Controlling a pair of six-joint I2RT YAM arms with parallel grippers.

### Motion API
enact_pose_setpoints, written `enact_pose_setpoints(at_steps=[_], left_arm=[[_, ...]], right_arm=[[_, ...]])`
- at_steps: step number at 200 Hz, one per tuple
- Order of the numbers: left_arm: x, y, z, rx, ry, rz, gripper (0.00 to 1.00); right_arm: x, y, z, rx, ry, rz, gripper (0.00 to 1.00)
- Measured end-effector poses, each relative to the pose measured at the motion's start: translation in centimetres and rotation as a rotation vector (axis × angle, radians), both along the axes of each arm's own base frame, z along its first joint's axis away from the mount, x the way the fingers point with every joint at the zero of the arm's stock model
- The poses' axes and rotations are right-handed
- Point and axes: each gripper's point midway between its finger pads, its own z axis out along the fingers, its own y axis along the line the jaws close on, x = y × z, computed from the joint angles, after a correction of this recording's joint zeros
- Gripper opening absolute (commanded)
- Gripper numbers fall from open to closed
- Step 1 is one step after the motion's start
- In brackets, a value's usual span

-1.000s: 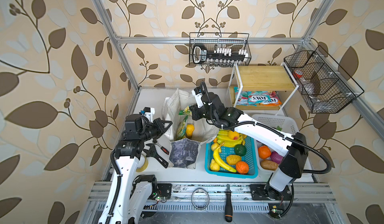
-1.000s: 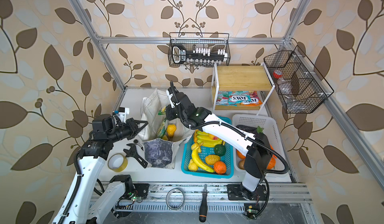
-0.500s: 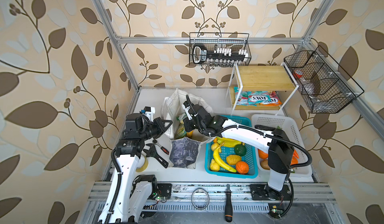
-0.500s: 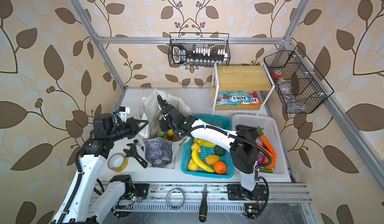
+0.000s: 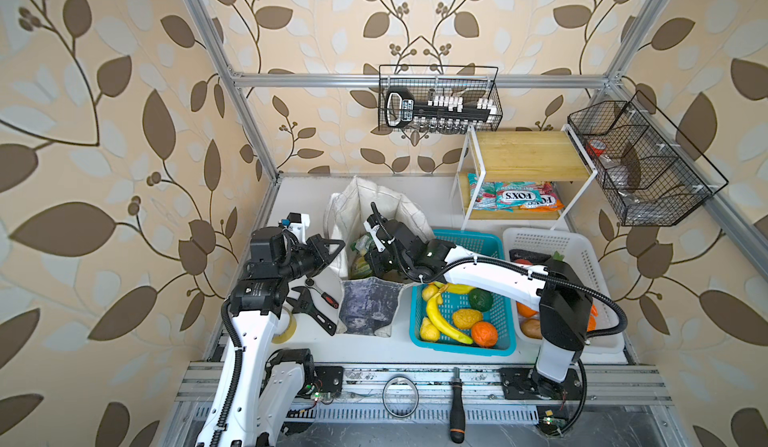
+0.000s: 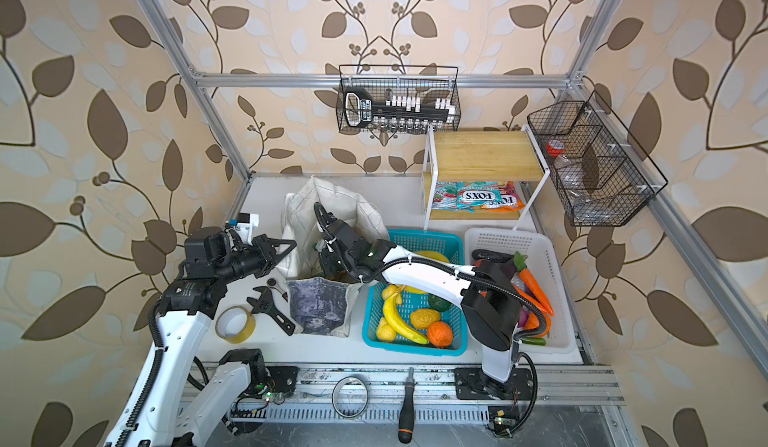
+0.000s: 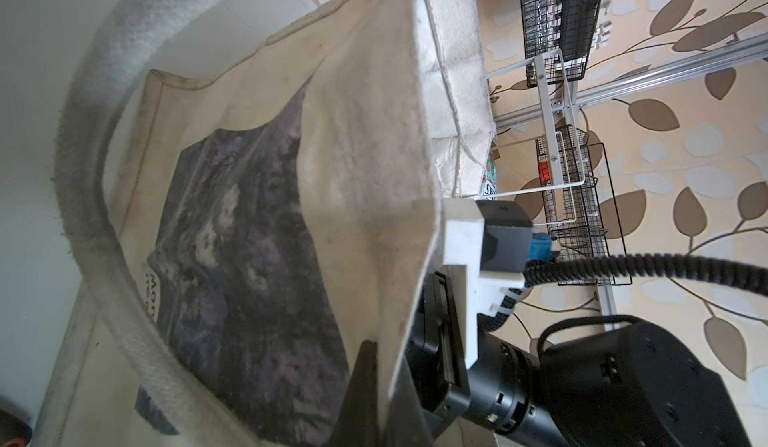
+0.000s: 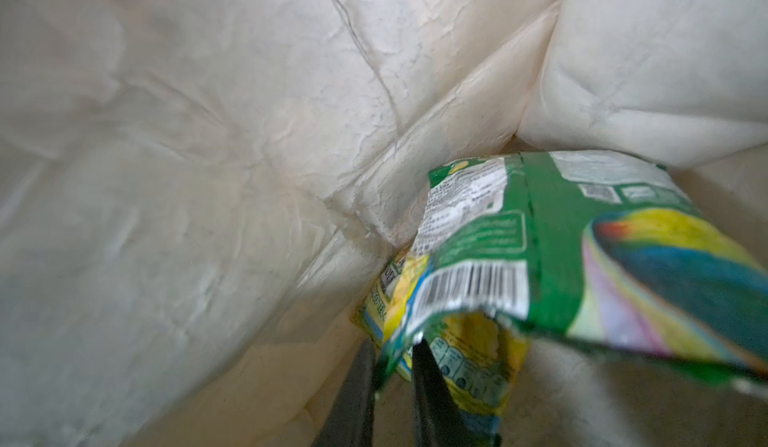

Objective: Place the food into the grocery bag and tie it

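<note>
The left end effector (image 5: 334, 247) is pinching the rim of the grocery bag (image 5: 365, 200), keeping its mouth open on the surface (image 5: 374, 345). Deep inside the bag, the right end effector (image 8: 392, 366) is standing narrowly parted around a corner of a snack packet (image 8: 552, 249); whether it is gripping cannot be told. The crinkly corner is likely to be snagging between the jaws, so a retreat could be dragging the packet back out.
</note>
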Motion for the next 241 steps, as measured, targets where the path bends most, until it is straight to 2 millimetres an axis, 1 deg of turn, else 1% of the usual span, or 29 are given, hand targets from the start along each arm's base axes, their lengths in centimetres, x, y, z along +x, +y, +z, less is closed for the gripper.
enact_pose_setpoints(at_steps=[17,39,71,90,133,136,144,147,158,212,224,241], left_arm=[[-0.1,0.0,0.1,0.001,-0.005,0.001,0.00],[-0.3,0.0,0.3,0.002,-0.013,0.001,0.00],[-0.3,0.0,0.3,0.003,-0.014,0.001,0.00],[-0.4,0.0,0.3,0.003,-0.016,0.001,0.00],[-0.6,0.0,0.4,0.006,-0.018,0.002,0.00],[-0.6,0.0,0.4,0.006,-0.018,0.002,0.00],[-0.6,0.0,0.4,0.006,-0.018,0.003,0.00],[-0.6,0.0,0.4,0.006,-0.018,0.003,0.00],[-0.6,0.0,0.4,0.006,-0.017,0.003,0.00],[-0.6,0.1,0.3,0.009,-0.014,0.006,0.00],[-0.6,0.1,0.3,0.009,-0.014,0.006,0.00],[-0.6,0.1,0.3,0.009,-0.014,0.006,0.00]], right_arm=[[-0.1,-0.1,0.6,0.014,-0.001,-0.004,0.24],[-0.2,-0.2,1.3,0.030,0.000,-0.008,0.33],[-0.5,-0.4,2.1,0.051,0.005,-0.008,0.39],[-0.8,-0.8,2.6,0.058,0.004,-0.010,0.45],[-1.1,-1.6,4.7,0.081,-0.019,-0.019,0.71],[-1.1,-1.7,4.8,0.083,-0.020,-0.020,0.77],[-1.1,-2.1,5.3,0.086,-0.023,-0.028,0.87],[-1.1,-2.2,5.5,0.080,-0.035,-0.023,0.94],[-1.2,-2.8,6.5,0.089,-0.045,-0.038,0.99],[-2.1,-7.3,13.3,0.178,-0.130,-0.081,1.00],[-2.3,-8.4,14.4,0.189,-0.145,-0.095,1.00],[-2.5,-10.2,15.1,0.179,-0.158,-0.120,0.99]])
